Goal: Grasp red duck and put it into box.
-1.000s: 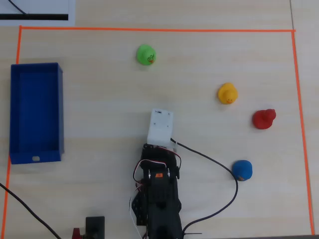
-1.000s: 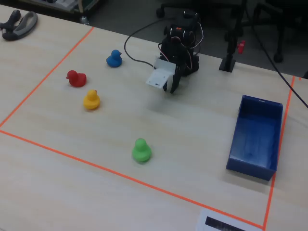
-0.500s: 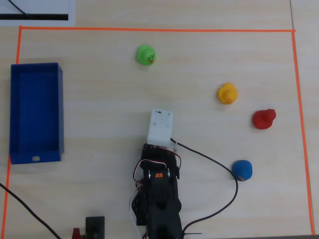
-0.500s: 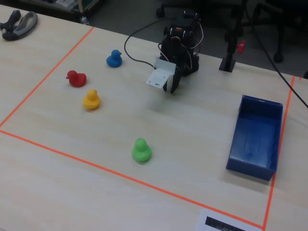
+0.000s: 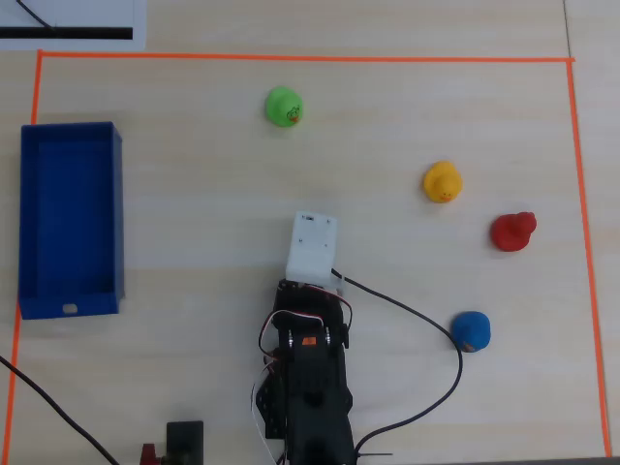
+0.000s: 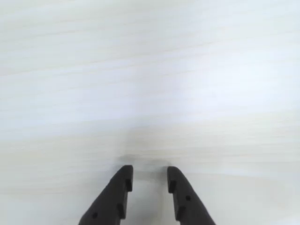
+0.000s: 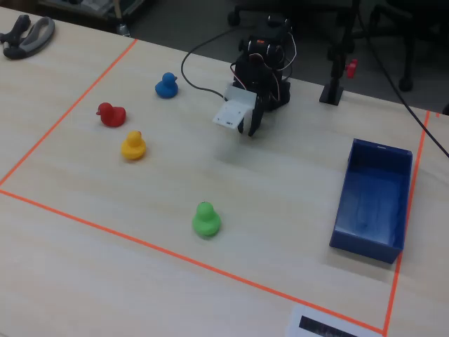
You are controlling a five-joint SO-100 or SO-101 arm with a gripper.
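In the wrist view, the two black fingers of the gripper (image 6: 150, 174) fill the bottom edge, parted by a narrow gap with nothing between them, above bare pale wood table (image 6: 150, 70). In the overhead view the red duck (image 5: 512, 232) sits near the right strip of the orange tape border (image 5: 585, 232), between the yellow duck (image 5: 442, 181) and the blue duck (image 5: 472, 330), well apart from the arm. The green duck (image 5: 284, 106) lies near the top tape. The blue box (image 5: 70, 219) lies empty along the left edge.
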